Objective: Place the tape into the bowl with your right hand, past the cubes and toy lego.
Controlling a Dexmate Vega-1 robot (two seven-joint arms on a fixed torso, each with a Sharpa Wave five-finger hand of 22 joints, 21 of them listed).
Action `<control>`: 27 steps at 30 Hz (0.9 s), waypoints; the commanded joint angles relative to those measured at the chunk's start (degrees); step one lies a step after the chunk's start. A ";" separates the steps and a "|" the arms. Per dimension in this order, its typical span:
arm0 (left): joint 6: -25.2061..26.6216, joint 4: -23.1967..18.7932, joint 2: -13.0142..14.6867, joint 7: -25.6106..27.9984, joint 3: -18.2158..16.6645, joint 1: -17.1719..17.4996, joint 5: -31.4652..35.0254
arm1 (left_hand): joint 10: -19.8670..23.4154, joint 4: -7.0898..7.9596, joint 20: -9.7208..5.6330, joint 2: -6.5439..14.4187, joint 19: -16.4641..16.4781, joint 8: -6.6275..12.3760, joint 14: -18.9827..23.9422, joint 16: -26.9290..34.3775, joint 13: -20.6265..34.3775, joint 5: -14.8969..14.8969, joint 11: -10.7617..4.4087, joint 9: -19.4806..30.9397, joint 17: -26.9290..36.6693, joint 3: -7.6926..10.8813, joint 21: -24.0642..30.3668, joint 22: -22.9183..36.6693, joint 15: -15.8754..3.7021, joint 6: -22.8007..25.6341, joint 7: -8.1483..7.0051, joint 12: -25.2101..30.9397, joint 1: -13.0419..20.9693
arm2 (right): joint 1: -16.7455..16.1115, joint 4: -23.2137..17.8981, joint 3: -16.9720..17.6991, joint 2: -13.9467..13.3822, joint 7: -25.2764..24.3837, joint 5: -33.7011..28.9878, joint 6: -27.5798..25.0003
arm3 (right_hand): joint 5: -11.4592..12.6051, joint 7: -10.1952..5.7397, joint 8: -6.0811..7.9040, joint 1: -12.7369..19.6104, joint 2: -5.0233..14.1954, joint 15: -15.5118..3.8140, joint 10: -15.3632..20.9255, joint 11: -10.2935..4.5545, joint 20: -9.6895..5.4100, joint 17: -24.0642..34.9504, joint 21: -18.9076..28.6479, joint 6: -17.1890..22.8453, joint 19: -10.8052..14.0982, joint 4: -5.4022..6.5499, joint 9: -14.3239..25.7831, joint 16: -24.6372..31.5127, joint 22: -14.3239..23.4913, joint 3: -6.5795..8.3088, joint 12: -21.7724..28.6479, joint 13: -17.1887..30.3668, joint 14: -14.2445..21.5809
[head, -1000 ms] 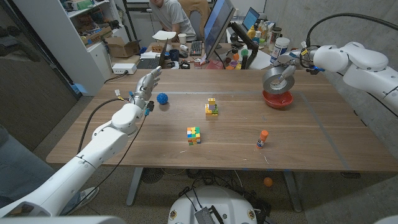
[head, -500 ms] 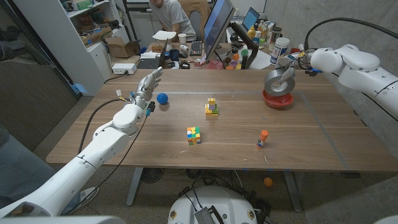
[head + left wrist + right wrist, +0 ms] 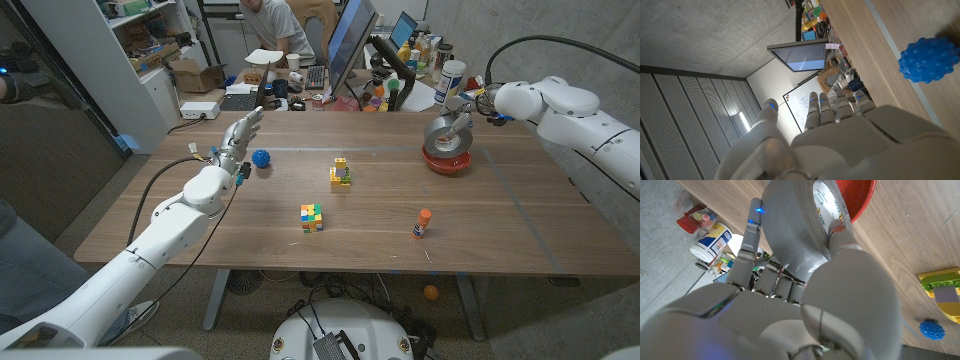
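A grey roll of tape [image 3: 444,133] is gripped by my right hand [image 3: 466,106] at the far right of the table, its lower edge down inside the red bowl [image 3: 447,160]. In the right wrist view the tape [image 3: 799,225] is pinched between thumb and fingers [image 3: 749,239], partly over the bowl [image 3: 856,197]. A colourful cube [image 3: 311,217] and a yellow-green lego toy [image 3: 340,172] stand mid-table. My left hand [image 3: 236,137] is raised over the table's far left with its fingers apart, holding nothing, beside a blue spiky ball [image 3: 261,158].
A small orange-capped bottle [image 3: 422,223] stands on the table's right front. The blue ball [image 3: 929,60] lies close to my left hand. Behind the table are monitors, bottles and clutter, and a person sits at a desk.
My right hand has lowered the tape, from just above the bowl down into it. The left arm has not moved.
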 commanded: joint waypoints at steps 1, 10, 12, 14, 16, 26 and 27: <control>-0.28 -0.08 -0.29 -0.18 0.38 -0.47 0.53 | -0.24 -0.01 0.07 -0.07 -0.30 0.21 -0.24 0.02 0.28 0.17 0.26 0.31 0.25 0.38 0.07 0.24 -0.15 0.19 0.28 0.19 0.41 | 2.01 4.15 -2.09 1.68 -0.50 0.34 1.28 | 0.47 -6.36 0.30 13.93 13.99 -5.43 0.20 -0.04 -8.26 0.35 0.38 7.65 6.49 -0.21 0.18 -0.45 0.20 0.89 -0.30 0.10 0.54; 0.25 -0.10 -0.67 0.26 0.71 -0.69 0.73 | -0.30 -0.01 0.07 -0.09 -0.32 0.20 -0.25 0.02 0.30 0.17 0.21 0.31 0.25 0.40 0.07 0.24 -0.10 0.17 0.20 0.18 0.42 | 3.81 7.79 -3.55 2.80 -1.10 0.37 2.82 | 0.50 -6.33 0.30 13.86 14.02 -5.37 0.42 -0.02 -8.22 0.58 0.70 7.76 6.24 -0.16 0.10 -0.78 0.18 0.84 -0.25 0.19 0.64; 0.26 -0.07 -0.74 0.25 0.72 -0.72 0.68 | -0.36 -0.01 0.07 -0.10 -0.32 0.19 -0.27 0.02 0.30 0.17 0.06 0.31 0.25 0.40 0.08 0.24 -0.15 0.15 0.25 0.17 0.42 | 3.92 8.05 -3.75 2.84 -1.20 0.40 2.87 | 0.50 -6.40 0.35 13.83 14.04 -5.34 0.50 -0.11 -8.21 0.64 0.82 7.91 6.15 -0.14 0.08 -0.92 0.17 0.83 -0.32 0.08 0.68; 0.36 -0.02 -0.82 0.32 0.84 -0.84 0.78 | -0.34 -0.01 0.08 -0.11 -0.34 0.19 -0.26 0.02 0.31 0.17 0.05 0.31 0.25 0.39 0.07 0.24 -0.11 0.15 0.25 0.18 0.42 | 4.09 8.76 -4.11 2.99 -1.28 0.40 3.10 | 0.50 -6.44 0.36 13.80 14.07 -5.36 0.48 -0.18 -8.21 0.73 0.92 7.96 6.13 -0.11 0.06 -0.97 0.17 0.82 -0.35 0.08 0.74; 0.40 0.00 -0.86 0.29 0.88 -0.92 0.79 | -0.28 0.00 0.08 -0.12 -0.36 0.19 -0.29 0.01 0.31 0.17 0.17 0.31 0.25 0.39 0.07 0.24 -0.13 0.16 0.25 0.21 0.42 | 4.11 9.03 -4.28 2.98 -1.38 0.49 3.20 | 0.51 -6.43 0.35 13.83 14.02 -5.39 0.55 -0.11 -8.21 0.82 1.02 7.90 6.13 -0.15 0.08 -1.04 0.16 0.81 -0.34 0.08 0.75; 0.66 -0.04 -0.88 0.21 1.04 -1.16 0.87 | -0.31 -0.01 0.05 -0.15 -0.30 0.21 -0.27 0.03 0.33 0.17 0.05 0.31 0.25 0.40 0.11 0.23 -0.13 0.20 0.26 0.21 0.43 | 3.46 8.86 -4.43 2.32 -1.63 1.10 2.82 | 0.54 -6.47 0.36 13.82 13.98 -5.42 0.48 -0.17 -8.26 0.99 1.44 7.94 5.91 -0.19 0.05 -1.53 0.13 0.77 -0.48 0.08 0.82; 0.67 -0.04 -0.89 0.19 1.05 -1.17 0.86 | -0.40 -0.01 0.05 -0.16 -0.31 0.21 -0.29 0.02 0.33 0.17 0.07 0.31 0.25 0.40 0.11 0.24 -0.12 0.20 0.25 0.18 0.43 | 3.45 8.92 -4.48 2.33 -1.54 1.18 2.80 | 0.53 -6.52 0.35 13.82 13.95 -5.46 0.48 -0.24 -8.25 1.06 1.46 7.93 5.86 -0.21 0.05 -1.54 0.13 0.76 -0.48 0.10 0.84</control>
